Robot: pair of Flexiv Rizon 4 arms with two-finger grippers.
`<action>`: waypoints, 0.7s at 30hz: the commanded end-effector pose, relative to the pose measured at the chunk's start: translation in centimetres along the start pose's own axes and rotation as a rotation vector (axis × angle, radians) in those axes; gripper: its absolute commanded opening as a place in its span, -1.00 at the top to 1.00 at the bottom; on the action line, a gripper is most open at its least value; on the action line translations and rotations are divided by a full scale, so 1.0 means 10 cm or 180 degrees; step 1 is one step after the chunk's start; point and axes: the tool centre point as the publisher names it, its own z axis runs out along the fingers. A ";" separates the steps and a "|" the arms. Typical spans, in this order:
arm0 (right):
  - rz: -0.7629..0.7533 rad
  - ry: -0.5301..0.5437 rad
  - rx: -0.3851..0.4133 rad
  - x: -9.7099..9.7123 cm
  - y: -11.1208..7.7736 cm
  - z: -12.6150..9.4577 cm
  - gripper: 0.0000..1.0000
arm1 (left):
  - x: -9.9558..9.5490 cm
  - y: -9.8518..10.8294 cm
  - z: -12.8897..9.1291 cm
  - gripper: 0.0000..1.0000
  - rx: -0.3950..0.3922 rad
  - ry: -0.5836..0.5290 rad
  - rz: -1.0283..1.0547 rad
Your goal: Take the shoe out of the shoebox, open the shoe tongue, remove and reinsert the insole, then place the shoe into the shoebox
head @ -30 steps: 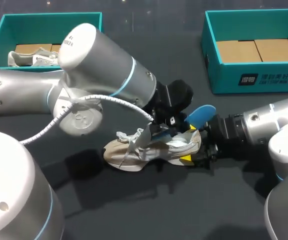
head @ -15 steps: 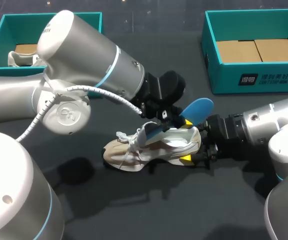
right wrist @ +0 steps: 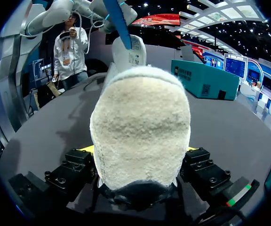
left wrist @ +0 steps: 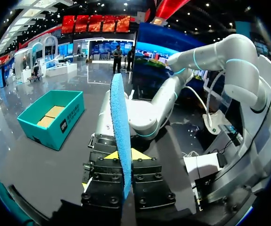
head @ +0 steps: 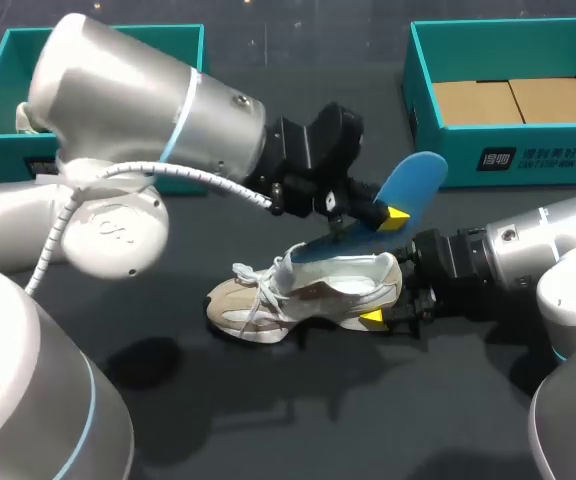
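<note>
A beige and white shoe [head: 298, 295] rests on the dark table, toe to the left. My right gripper [head: 383, 300] is shut on its heel from the right; in the right wrist view the fuzzy heel [right wrist: 140, 136] fills the space between the fingers [right wrist: 79, 165]. My left gripper [head: 373, 215] hangs above the shoe's opening, shut on a blue insole [head: 413, 185] that tilts up to the right, clear of the shoe. In the left wrist view the insole [left wrist: 119, 122] stands edge-on out of the left gripper [left wrist: 124, 157]. The insole [right wrist: 119, 21] also shows above the heel.
A teal shoebox [head: 423, 110] with cardboard inside stands at the back right, also seen as the teal box [left wrist: 51, 117]. Another teal shoebox [head: 98, 35] at the back left holds a second shoe [head: 30, 115]. My bulky left arm [head: 138, 110] spans the table's left half.
My left gripper has lifted the blue insole up and to the right, out of the shoe. The shoe and my right gripper have stayed in place.
</note>
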 end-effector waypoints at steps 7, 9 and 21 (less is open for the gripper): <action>-0.0002 -0.0008 0.0009 0.01 0.00 0.01 1.00 | 0.32 -0.02 -0.63 1.00 0.0521 0.0013 -0.0113; -0.0002 -0.0008 0.0009 0.01 0.00 0.01 1.00 | 0.32 -0.02 -0.63 1.00 0.0521 0.0013 -0.0113; -0.0002 -0.0008 0.0009 0.01 0.00 0.01 1.00 | 0.46 0.27 -0.88 1.00 0.0816 0.0240 -0.0957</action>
